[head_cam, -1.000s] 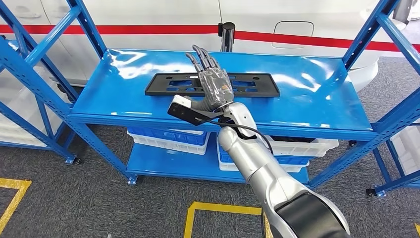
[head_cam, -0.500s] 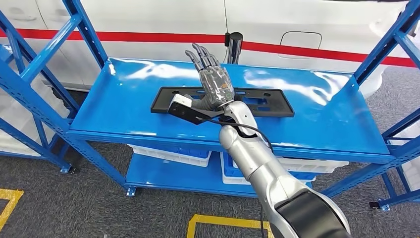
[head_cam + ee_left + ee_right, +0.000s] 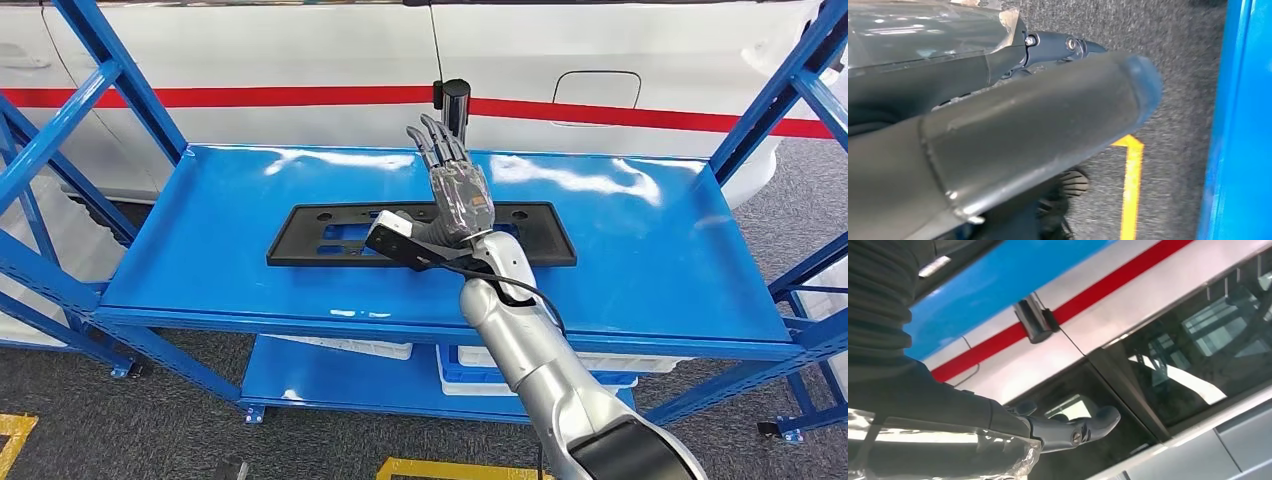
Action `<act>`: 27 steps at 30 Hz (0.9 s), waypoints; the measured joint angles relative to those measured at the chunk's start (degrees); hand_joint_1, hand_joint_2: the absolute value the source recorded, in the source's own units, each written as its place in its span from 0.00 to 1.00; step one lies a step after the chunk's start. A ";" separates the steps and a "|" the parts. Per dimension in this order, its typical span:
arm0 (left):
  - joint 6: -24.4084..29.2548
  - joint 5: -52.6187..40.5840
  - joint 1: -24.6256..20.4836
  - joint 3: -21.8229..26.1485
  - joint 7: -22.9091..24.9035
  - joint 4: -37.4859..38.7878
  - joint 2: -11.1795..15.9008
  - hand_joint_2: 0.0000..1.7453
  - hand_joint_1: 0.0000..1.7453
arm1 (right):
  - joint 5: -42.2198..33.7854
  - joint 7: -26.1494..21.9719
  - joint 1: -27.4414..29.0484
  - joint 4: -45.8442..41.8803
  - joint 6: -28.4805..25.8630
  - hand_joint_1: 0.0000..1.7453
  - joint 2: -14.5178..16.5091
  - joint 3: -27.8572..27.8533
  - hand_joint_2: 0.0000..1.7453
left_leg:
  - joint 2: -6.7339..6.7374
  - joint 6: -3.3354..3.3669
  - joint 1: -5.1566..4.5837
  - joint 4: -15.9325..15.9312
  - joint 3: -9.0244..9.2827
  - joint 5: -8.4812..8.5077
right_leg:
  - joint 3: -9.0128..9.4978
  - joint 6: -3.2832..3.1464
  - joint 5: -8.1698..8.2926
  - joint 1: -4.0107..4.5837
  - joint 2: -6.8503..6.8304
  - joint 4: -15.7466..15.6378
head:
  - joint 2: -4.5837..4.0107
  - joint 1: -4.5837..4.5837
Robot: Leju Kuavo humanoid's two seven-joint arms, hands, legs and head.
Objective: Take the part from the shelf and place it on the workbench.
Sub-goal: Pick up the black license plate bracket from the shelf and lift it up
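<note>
Above the long black part (image 3: 420,235) lying flat on the blue shelf (image 3: 650,260), the robot's right hand (image 3: 458,195) hangs with fingers spread wide and empty, and should probably lower squarely before closing on the near edge.

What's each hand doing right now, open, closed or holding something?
Left hand: open.
Right hand: open, fingers extended above the black part, holding nothing.
</note>
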 joint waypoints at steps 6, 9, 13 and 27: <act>2.26 -1.62 0.57 -0.56 2.99 0.07 -0.05 0.00 0.00 | -0.22 0.40 6.15 -8.45 1.45 0.00 -1.98 -1.27 1.00 | 0.00 1.27 -0.41 -7.44 -0.31 8.11 | 2.04 -0.15 -1.91 0.58 0.15 0.14 | 0.01 0.07; 2.85 -1.70 0.76 -0.55 3.74 0.14 -0.13 0.00 0.00 | -0.83 0.22 7.67 -11.75 2.22 0.00 -2.49 -1.64 1.00 | -0.03 2.03 -1.00 -9.02 0.51 8.73 | 2.57 0.09 -2.47 0.87 0.12 -0.17 | 0.01 0.01; 3.22 -1.98 1.14 -0.54 4.11 0.20 -0.17 0.00 0.00 | -1.25 0.08 9.52 -15.50 3.02 0.00 -2.99 -1.85 1.00 | -0.20 2.04 -1.28 -9.08 0.78 8.97 | 2.82 -0.05 -2.73 1.04 0.02 -0.24 | 0.01 0.06; 3.72 -2.65 2.86 -0.27 5.66 0.44 -0.26 0.00 0.00 | -6.43 -2.36 15.19 -30.77 6.76 0.00 -5.81 0.14 1.00 | -0.33 2.54 -1.53 -9.08 0.79 8.79 | 3.10 0.60 -2.60 0.89 -0.08 -0.83 | 0.00 0.04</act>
